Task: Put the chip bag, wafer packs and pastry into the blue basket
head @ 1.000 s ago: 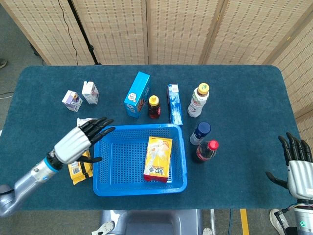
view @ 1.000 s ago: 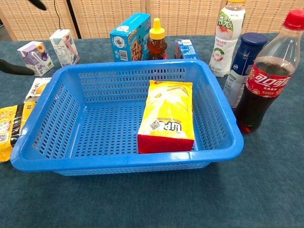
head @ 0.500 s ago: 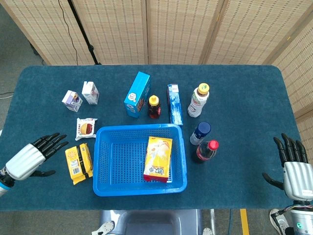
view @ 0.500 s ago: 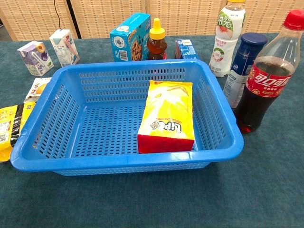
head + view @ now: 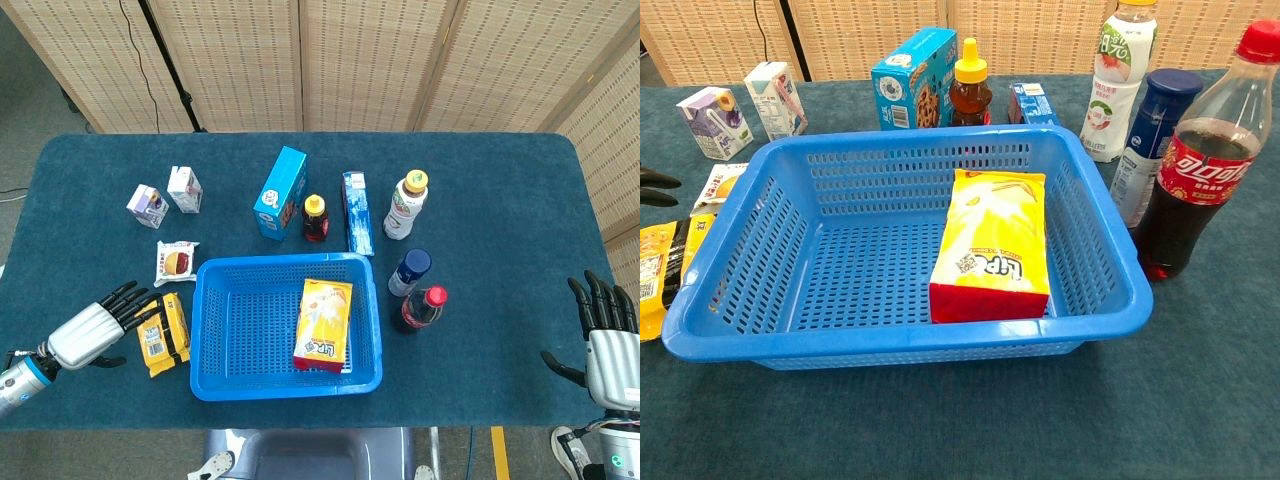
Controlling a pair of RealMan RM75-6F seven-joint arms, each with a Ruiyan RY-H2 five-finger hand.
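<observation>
Head view: left robot hand (image 5: 92,331) spread, empty, at wafers' (image 5: 163,333) nine o'clock. A clumsy grab could shove them under the basket (image 5: 205,330).

Two milk cartons (image 5: 166,197), cookie box (image 5: 280,193), four bottles (image 5: 405,204).

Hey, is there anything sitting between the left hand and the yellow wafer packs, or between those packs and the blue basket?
Nothing visible does. The left hand is open with its fingertips right at the wafer packs, and the packs lie directly beside the blue basket, with only its left wall to lift over.
</observation>
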